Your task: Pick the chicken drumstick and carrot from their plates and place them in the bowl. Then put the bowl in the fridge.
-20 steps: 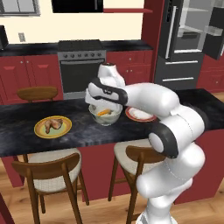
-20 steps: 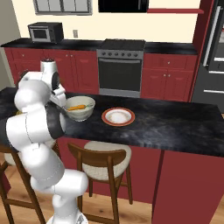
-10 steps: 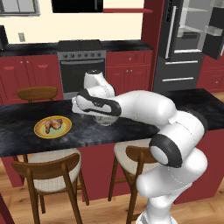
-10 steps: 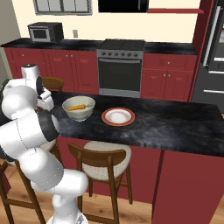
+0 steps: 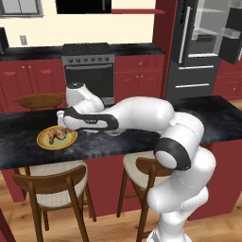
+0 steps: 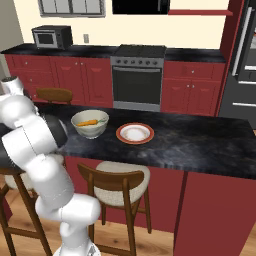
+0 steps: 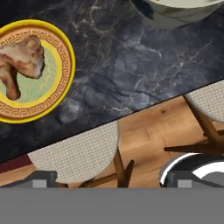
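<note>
Overhanging counter edge [image 7: 131, 105], open hand [image 7: 109, 178] beside drumstick plate [image 7: 65, 65].

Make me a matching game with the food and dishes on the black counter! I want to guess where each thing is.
Things:
1. carrot
2. chicken drumstick
3. white plate with the red-orange rim
4. fridge

Places or states:
A. on the yellow plate
B. door open
C. in the bowl
D. nothing on it

Pairs: 1-C, 2-A, 3-D, 4-B
</note>
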Tool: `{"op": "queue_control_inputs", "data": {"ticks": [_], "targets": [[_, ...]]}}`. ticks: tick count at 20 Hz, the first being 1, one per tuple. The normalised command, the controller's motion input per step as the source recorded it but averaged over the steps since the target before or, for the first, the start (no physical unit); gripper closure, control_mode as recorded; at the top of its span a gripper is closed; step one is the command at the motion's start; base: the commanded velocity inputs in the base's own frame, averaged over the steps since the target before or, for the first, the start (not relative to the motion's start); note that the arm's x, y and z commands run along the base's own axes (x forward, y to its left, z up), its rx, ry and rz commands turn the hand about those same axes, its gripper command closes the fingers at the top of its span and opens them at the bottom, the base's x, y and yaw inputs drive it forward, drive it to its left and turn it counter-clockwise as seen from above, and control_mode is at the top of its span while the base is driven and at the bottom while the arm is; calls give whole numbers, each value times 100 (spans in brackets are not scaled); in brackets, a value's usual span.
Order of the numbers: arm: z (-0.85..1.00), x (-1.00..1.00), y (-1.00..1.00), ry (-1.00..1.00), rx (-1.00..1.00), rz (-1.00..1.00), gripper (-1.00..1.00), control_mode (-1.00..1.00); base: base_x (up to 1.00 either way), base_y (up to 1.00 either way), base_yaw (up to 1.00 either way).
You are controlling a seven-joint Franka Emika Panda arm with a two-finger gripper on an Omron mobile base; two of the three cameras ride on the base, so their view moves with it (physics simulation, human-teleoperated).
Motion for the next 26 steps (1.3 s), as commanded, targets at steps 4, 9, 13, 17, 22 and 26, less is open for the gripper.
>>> {"op": "queue_control_inputs", "data": {"ticks": [4, 9, 13, 17, 22, 26], "targets": [[-23, 3, 62, 2, -2, -17, -100, -100, 0, 0, 0], [-16, 18, 43, -4, 0, -14, -100, -100, 0, 0, 0], [-9, 33, 24, -1, 0, -8, -100, -100, 0, 0, 0], [-11, 38, 12, 0, 0, -2, -100, -100, 0, 0, 0], [-16, 26, 0, 0, 0, 7, -100, -100, 0, 0, 0], [-25, 20, 0, 1, 1, 11, -100, -100, 0, 0, 0]]}}
